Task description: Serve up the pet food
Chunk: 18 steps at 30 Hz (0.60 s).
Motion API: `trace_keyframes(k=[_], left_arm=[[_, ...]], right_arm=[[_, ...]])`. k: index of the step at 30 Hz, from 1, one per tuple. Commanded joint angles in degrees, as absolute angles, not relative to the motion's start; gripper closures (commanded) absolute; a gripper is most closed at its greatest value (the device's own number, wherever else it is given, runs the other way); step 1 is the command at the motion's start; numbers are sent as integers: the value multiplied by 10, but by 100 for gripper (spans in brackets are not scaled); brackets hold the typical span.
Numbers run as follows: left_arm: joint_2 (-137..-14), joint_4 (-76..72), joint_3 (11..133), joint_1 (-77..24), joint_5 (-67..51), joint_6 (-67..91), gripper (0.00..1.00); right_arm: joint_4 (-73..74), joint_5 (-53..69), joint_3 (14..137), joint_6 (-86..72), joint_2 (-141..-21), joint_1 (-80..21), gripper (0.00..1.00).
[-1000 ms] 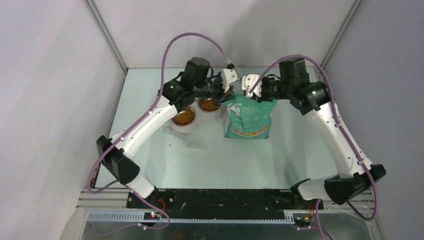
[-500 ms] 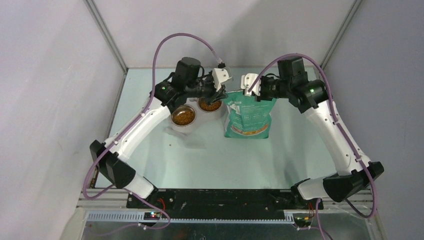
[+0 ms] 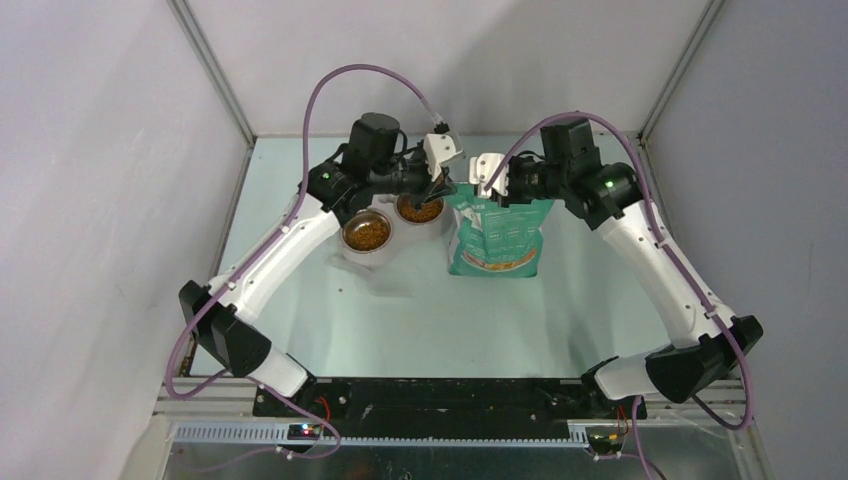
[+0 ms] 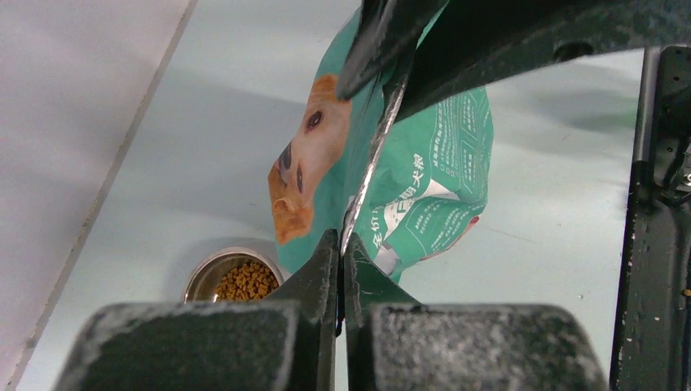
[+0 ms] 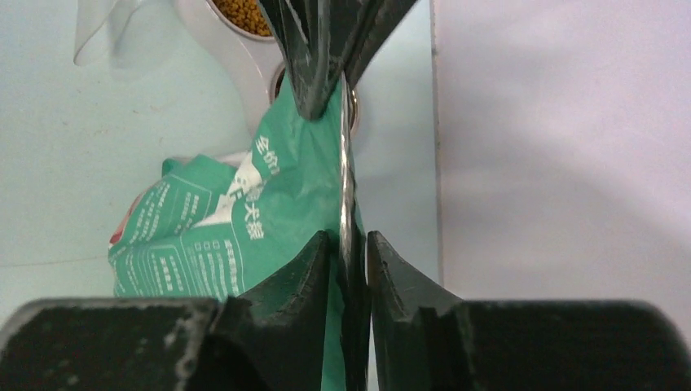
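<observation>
The pet food (image 3: 367,233) fills two steel bowls, the near-left bowl (image 3: 367,215) and the far one (image 3: 420,211). It also shows in the left wrist view (image 4: 246,281) and at the top of the right wrist view (image 5: 239,10). The teal-green bag (image 3: 497,238) stands upright right of the bowls. My left gripper (image 3: 447,187) (image 4: 340,244) is shut on the left end of the bag's top edge. My right gripper (image 3: 480,192) (image 5: 349,244) is slightly open around that flattened edge, near its middle. The two grippers face each other, close together.
The bowls sit in a white holder (image 3: 352,256). A clear plastic scoop (image 5: 102,32) lies on the table beside the holder. Grey walls close the table's left, back and right sides; the back wall (image 5: 562,147) is close behind the bag.
The left gripper keeps its hold on the bag's top; the right one is loose around the edge. The left arm drew back to the left a little, and the right gripper followed leftward, sliding along the bag's top edge.
</observation>
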<state>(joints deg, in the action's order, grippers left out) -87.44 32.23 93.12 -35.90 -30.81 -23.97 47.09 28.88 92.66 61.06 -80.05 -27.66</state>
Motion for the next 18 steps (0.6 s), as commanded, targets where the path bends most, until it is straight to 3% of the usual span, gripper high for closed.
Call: trace_keyframes(k=[1, 2, 4, 6, 7, 9, 18], left_arm=[[-876, 281, 968, -353, -318, -222, 100], [-876, 280, 968, -353, -317, -220, 100], [-874, 277, 969, -352, -315, -215, 100], [-872, 277, 965, -349, -313, -215, 87], [-871, 274, 957, -347, -318, -216, 75], [-866, 269, 941, -344, -327, -229, 67], [-889, 293, 950, -343, -329, -319, 65]], right_arm=[[421, 283, 930, 614, -813, -292, 79], [420, 282, 930, 617, -814, -293, 82], [419, 283, 930, 622, -815, -294, 97], [418, 285, 929, 623, -813, -293, 100], [418, 288, 929, 623, -811, -293, 100], [416, 292, 929, 622, -807, -290, 100], [394, 298, 947, 571, -816, -280, 100]])
